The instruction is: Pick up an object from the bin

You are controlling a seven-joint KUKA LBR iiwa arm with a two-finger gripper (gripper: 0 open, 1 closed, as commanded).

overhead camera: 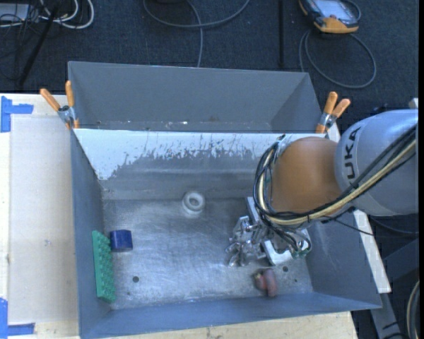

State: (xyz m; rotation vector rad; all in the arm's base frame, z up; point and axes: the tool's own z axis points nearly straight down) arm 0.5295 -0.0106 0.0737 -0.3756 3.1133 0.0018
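Against the near wall, toward 5 o'clock of the bin (198,111) floor, lies a small reddish-brown lump (267,282); shape hard to make out. Just beyond it, at its 11 o'clock, the end effector (242,249) hangs over bare floor, apart from the lump. Clenched or released: cannot tell, as metal parts and cables tangle there. Right sloping wall close at its 3 o'clock; open floor toward 9 o'clock. At 8 o'clock of the floor a green studded plate (103,265) lies along the left wall's foot, a blue block (121,240) just beside its far end. Farther, near 12 o'clock, a pale ring (193,203) lies alone. Orange wrist cover (304,175) hides the floor's far right corner.
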